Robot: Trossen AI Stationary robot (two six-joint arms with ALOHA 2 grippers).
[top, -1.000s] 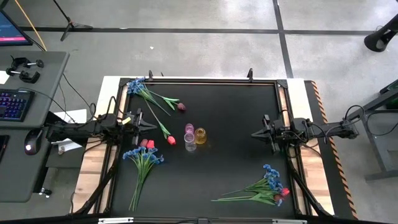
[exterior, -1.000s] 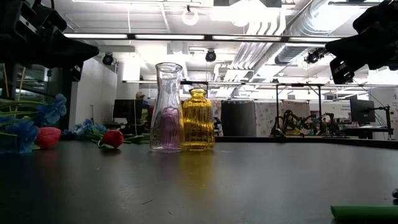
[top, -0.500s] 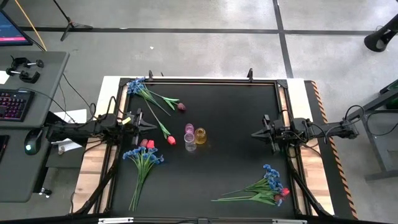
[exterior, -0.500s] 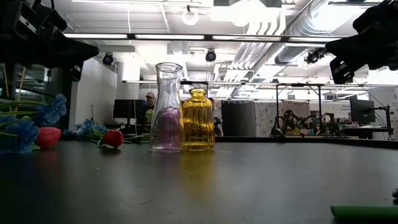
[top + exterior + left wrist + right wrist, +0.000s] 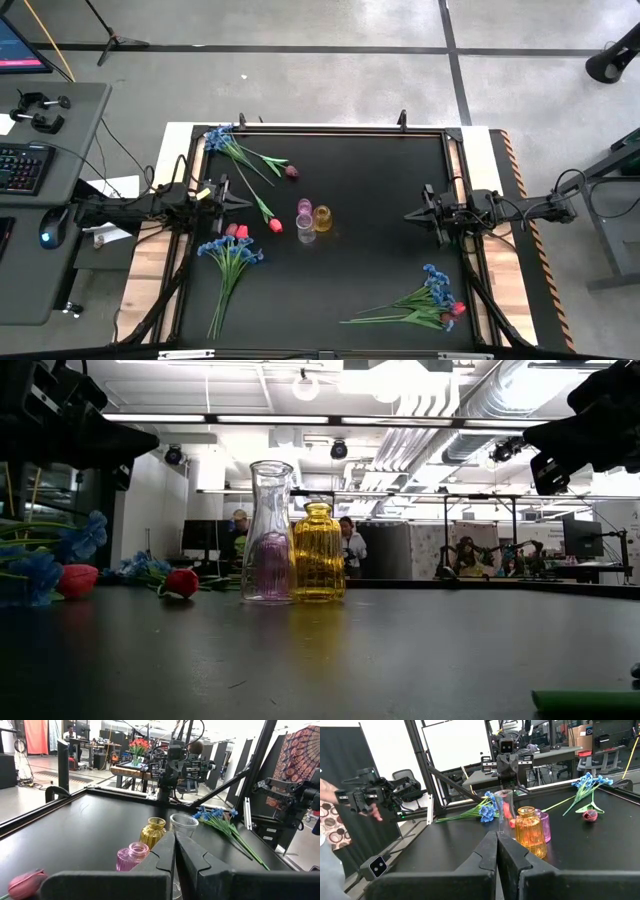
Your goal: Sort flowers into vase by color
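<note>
Your left gripper [image 5: 246, 199] and right gripper [image 5: 408, 214] hover fully closed, empty, vases [image 5: 312, 219] between them, flowers [image 5: 231, 252] untouched.

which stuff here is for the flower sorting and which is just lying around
For the job: blue flowers, red tulips, maroon tulip, mixed bunch, clear vase, pink vase, yellow vase.
Lying about: keyboard, mouse, clamps.

Two dark arms of jointed black segments, with black cables along them. Left gripper [image 5: 243, 200] and right gripper [image 5: 410, 214]: black, two angular tapered fingers. Yellow tag near left wrist.
</note>
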